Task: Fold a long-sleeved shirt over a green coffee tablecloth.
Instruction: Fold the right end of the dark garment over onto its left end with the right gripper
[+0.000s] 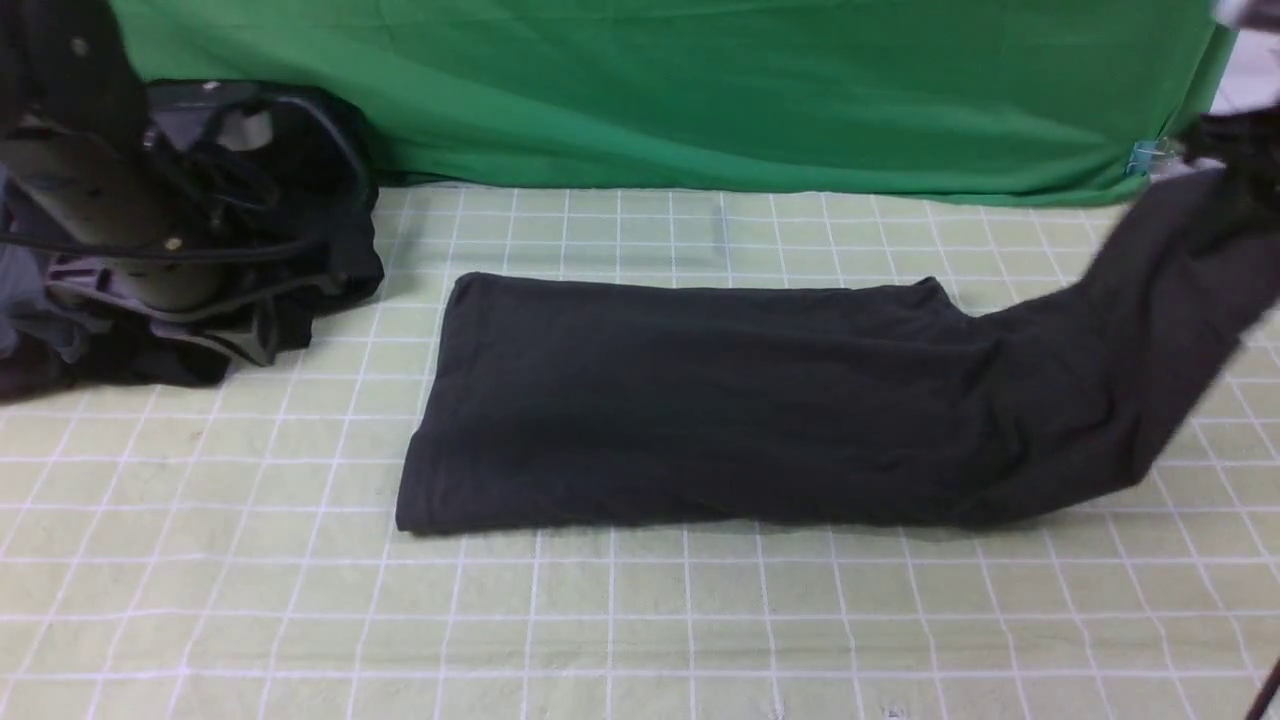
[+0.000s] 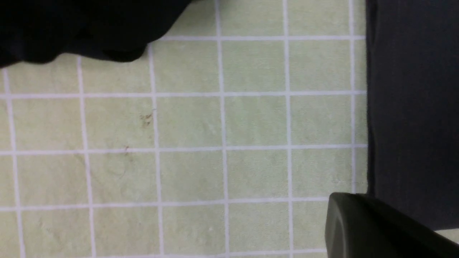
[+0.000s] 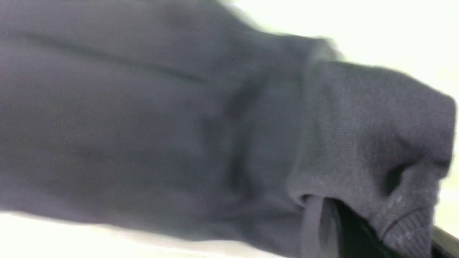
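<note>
The long-sleeved shirt (image 1: 680, 400) lies as a long charcoal strip across the green coffee tablecloth (image 1: 640, 620); no logo shows. Its right end rises off the cloth to my right gripper (image 1: 1235, 150), which is blurred at the upper right. In the right wrist view the grey jersey (image 3: 143, 125) fills the picture, and a ribbed edge is bunched between the fingers of that gripper (image 3: 401, 229), shut on it. My left arm (image 1: 110, 200) hangs at the far left. Its wrist view shows one finger (image 2: 358, 225) above the gridded cloth (image 2: 222, 122) beside the shirt's edge (image 2: 412, 107), holding nothing.
A blacker heap of dark garments (image 1: 320, 230) sits at the back left under my left arm; its edge (image 2: 71, 28) shows in the left wrist view. A plain emerald cloth (image 1: 700, 90) hangs along the back. A small blue clip (image 1: 1145, 158) is at its right end.
</note>
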### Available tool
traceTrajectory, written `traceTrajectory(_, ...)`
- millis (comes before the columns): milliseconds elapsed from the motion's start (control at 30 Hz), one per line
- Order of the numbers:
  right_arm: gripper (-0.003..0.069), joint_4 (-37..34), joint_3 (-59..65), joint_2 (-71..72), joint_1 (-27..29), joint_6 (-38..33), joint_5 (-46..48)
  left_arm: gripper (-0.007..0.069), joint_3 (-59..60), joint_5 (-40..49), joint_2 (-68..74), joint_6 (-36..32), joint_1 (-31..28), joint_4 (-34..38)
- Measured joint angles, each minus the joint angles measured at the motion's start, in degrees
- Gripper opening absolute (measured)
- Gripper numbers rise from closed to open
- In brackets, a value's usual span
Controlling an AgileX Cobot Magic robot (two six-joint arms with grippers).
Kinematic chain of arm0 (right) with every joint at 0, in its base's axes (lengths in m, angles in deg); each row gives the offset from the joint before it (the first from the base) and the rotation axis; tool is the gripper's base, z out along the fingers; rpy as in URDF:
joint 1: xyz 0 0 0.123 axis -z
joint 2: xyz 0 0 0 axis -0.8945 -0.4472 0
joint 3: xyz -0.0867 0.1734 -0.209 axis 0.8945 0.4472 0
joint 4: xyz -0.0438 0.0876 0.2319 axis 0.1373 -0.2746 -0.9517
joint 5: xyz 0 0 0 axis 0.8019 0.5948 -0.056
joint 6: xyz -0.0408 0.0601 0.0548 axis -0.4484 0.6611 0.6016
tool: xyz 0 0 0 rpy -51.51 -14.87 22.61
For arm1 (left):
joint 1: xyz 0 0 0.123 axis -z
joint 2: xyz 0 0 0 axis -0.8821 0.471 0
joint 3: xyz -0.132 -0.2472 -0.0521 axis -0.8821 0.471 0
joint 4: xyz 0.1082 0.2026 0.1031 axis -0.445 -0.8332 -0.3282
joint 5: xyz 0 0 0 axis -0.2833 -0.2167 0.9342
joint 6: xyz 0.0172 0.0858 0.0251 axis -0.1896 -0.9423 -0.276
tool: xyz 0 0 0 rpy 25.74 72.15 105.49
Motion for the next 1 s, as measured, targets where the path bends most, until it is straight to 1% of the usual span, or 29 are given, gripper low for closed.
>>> traceTrajectory(133, 0.005, -4.8, -2.0, 0.1, -8.9, 0.1, -1.9, -0.0004, 0.0, 1.3, 0.0, 0.0, -2.3, 1.9)
traceTrajectory(200, 0.005, -6.5, -2.2, 0.0, -13.4, 0.5, -4.6, -0.0004, 0.0, 1.4, 0.0, -0.1, -2.6, 2.4)
traceTrajectory(233, 0.005, -7.6, -2.3, -0.2, -16.8, 1.4, -6.7, -0.0004, 0.0, 1.4, 0.0, -0.1, -2.7, 2.7)
traceTrajectory(267, 0.005, -7.8, -2.3, -0.3, -17.7, 1.6, -7.5, -0.0004, 0.0, 1.4, 0.0, -0.1, -2.7, 2.8)
traceTrajectory(467, 0.005, -10.3, -3.1, -5.3, -29.9, 5.1, -17.9, -0.0004, 0.0, 1.2, 0.0, -0.4, -2.7, 3.9)
traceTrajectory(667, 0.005, -14.2, -5.8, -14.1, -36.1, 5.9, -24.2, -0.0004, 0.1, 1.0, 0.0, -0.7, -2.7, 4.0)
traceTrajectory(800, 0.005, -15.4, -7.5, -19.0, -37.9, 6.4, -27.4, -0.0004, 0.1, 1.0, 0.0, -1.3, -2.7, 4.2)
traceTrajectory(833, 0.0053, -16.1, -8.1, -21.2, -38.4, 7.8, -29.1, -0.0004, 0.1, 1.0, 0.0, -1.9, -2.7, 4.8)
traceTrajectory(933, 0.0079, -17.1, -8.6, -23.6, -39.0, 9.2, -31.2, -0.0004, 0.1, 1.0, 0.0, -2.6, -2.7, 5.8)
traceTrajectory(967, 0.0136, -18.2, -8.6, -24.8, -39.4, 9.7, -32.3, -0.0004, 0.1, 1.0, 0.0, -2.8, -2.7, 6.2)
traceTrajectory(1000, 0.0146, -18.4, -8.6, -25.0, -39.4, 9.7, -32.6, -0.0004, 0.1, 1.0, 0.0, -2.8, -2.7, 6.1)
